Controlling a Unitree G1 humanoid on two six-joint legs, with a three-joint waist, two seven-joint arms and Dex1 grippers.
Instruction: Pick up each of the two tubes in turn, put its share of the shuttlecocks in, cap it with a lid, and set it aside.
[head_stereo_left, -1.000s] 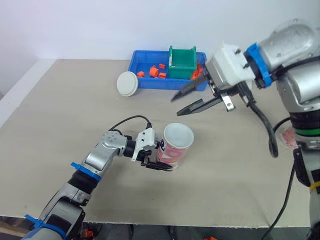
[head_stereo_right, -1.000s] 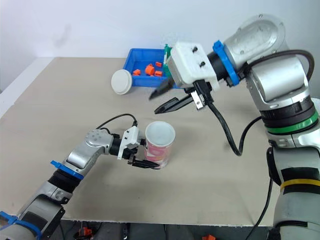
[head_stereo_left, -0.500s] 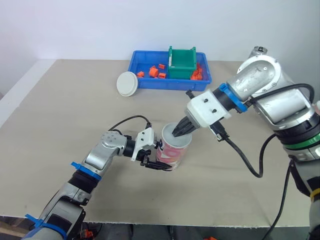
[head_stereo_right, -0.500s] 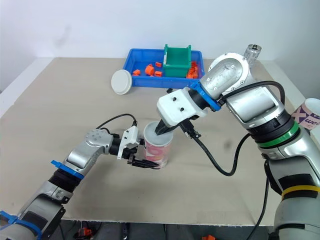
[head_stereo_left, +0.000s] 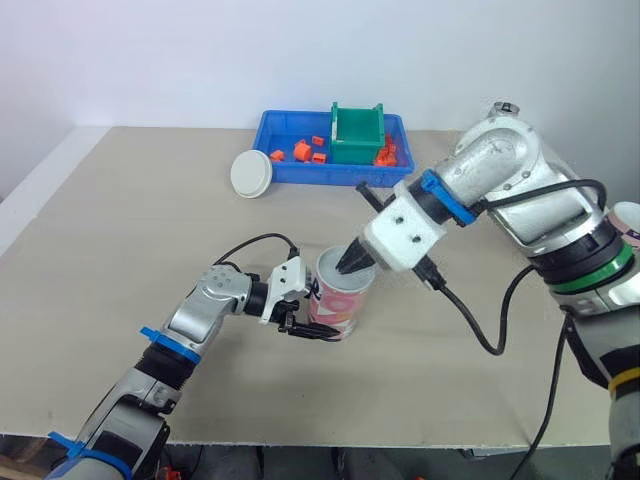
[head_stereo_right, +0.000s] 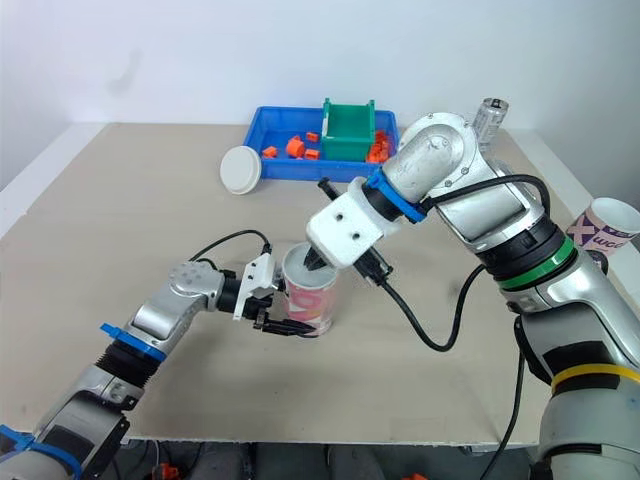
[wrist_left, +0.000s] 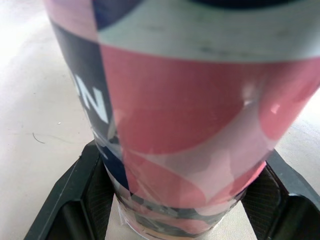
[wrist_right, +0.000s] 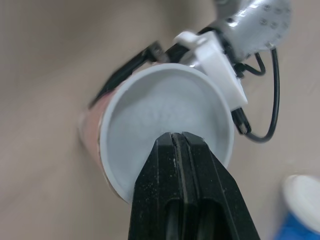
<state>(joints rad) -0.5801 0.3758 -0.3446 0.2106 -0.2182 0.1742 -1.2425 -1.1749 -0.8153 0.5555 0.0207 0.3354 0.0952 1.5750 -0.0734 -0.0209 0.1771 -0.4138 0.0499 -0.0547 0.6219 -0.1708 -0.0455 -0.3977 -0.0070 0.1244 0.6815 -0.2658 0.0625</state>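
Left tool (head_stereo_left: 315, 330) pinches the upright tube (head_stereo_left: 338, 305). Right tool (head_stereo_left: 348, 263), pressed together, dips into its mouth, perhaps loading. Next move: open the right tool.

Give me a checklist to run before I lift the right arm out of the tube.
1. The tube upright on the table: ok.
2. Left jaws shut on the tube's lower part, one on each side: ok.
3. Right jaws shut, tips in the tube's mouth: ok.
4. A shuttlecock inside the tube: cannot tell.
5. The lid lying free beside the blue bin: ok.
6. The second tube standing near the table's right edge: ok.
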